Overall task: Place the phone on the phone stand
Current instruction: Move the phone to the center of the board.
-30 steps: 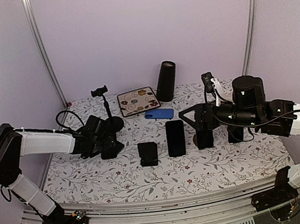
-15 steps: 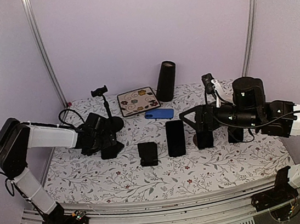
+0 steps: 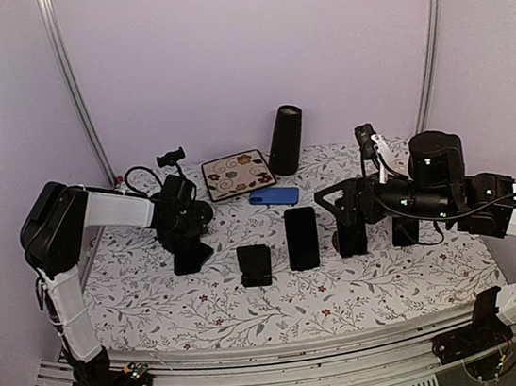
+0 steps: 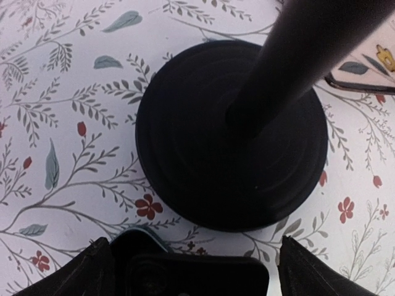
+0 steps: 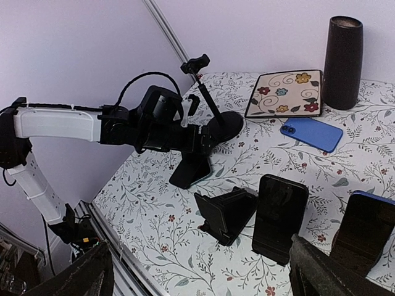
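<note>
Phone: the blue phone lies flat toward the back of the table, just in front of the tile. It is on no stand and nothing touches it.
Black phone: a black phone stands steeply just to the right of the small stand. It looks propped, but whatever holds it is hidden, so you cannot count it as placed.
Stands: the small stand is bare and sits near the blue phone, toward the front. A second wedge stand to its left has a dark phone at it. The pole stand has nothing in its clamp.
Left fingers: the left fingers are spread and hold nothing. They hang low in front of the pole stand's round base, well apart from the blue phone.
Right fingers: the right fingers are spread and empty. They sit back on the right side, facing across the phones and stands.
Done: nothing yet, as far as you can see; no phone is gripped or lifted.
Left to do: all of it, by my reading. You have to reach a phone, pinch it, lift it, lean it on a bare stand and let go.
Open point: the task names no particular phone. The flat blue one looks the likeliest.
</note>
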{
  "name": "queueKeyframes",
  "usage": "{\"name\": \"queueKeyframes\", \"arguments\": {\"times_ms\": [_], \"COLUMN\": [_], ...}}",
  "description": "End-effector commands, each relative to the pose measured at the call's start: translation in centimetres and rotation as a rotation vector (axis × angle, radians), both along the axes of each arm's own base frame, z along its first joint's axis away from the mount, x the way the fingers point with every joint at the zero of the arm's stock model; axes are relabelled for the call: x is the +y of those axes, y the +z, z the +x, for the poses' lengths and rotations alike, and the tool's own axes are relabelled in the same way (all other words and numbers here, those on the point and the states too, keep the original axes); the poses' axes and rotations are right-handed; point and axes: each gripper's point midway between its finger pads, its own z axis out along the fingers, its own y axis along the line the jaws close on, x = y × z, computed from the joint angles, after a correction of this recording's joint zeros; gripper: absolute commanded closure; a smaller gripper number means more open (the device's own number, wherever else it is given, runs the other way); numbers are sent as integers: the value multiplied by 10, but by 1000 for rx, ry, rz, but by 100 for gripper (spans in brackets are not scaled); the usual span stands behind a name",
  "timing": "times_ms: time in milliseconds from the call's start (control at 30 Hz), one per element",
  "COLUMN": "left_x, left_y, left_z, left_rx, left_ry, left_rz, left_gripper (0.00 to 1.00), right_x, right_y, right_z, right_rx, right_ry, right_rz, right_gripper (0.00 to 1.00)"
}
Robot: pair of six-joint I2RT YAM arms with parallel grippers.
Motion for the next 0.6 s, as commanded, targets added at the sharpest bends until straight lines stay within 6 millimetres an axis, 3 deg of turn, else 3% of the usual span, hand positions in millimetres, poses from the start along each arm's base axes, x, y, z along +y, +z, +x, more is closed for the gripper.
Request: {"name": "queueKeyframes", "arguments": {"times_ms": [0,233,433,567], "left_x": [6,13,11,5], "left_y": [-26,-33,-11,-12], "left_z": [-5,-17,-39,-54], "left_rx": [99,141,107,117], "left_ry": [-39,-27,0,10], "left_rz": [45,91,77,85], "left_gripper": [8,14,6,3], "right_x": [-9,-8,-5,0], "right_y": [1,1,-3,-4], "right_z": [0,0,0,1], "right_rx": [-5,-1,3,5], "right_ry": [-29,-27,-20,-3], "right_rz": [5,10,10,12], "right_gripper": [1,1,1,1]}}
